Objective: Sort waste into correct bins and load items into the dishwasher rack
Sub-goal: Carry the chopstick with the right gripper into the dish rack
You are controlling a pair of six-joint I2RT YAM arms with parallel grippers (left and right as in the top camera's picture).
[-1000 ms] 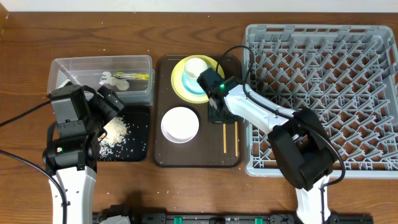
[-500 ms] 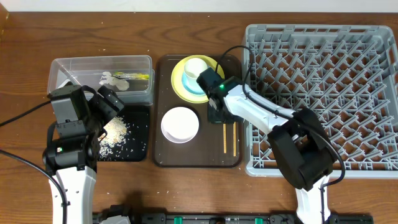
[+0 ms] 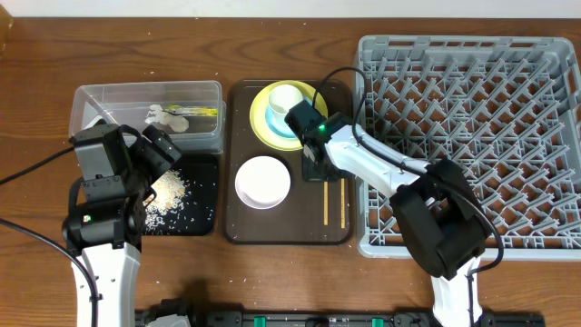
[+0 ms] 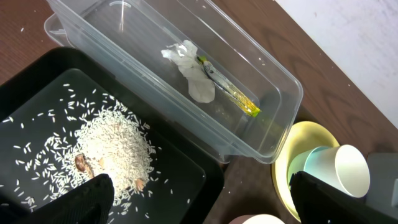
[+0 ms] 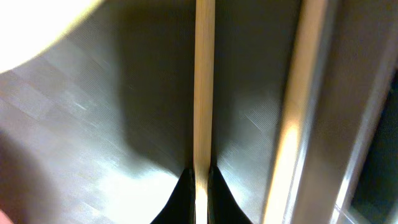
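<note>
My right gripper is low over the brown serving tray. It is shut on one wooden chopstick, pinched between its black fingertips. The second chopstick lies beside it; both show in the overhead view. A white cup sits in a light blue bowl on the yellow plate. The white bowl is nearby. My left gripper is open above the black tray of rice. The clear tub holds the tissue and wrapper.
The grey dishwasher rack fills the right side, its left wall right beside the brown tray and the chopsticks. The clear tub and black tray stand one behind the other left of the brown tray. A black cable crosses the table at the far left.
My right gripper has closed. My left arm has not moved.
</note>
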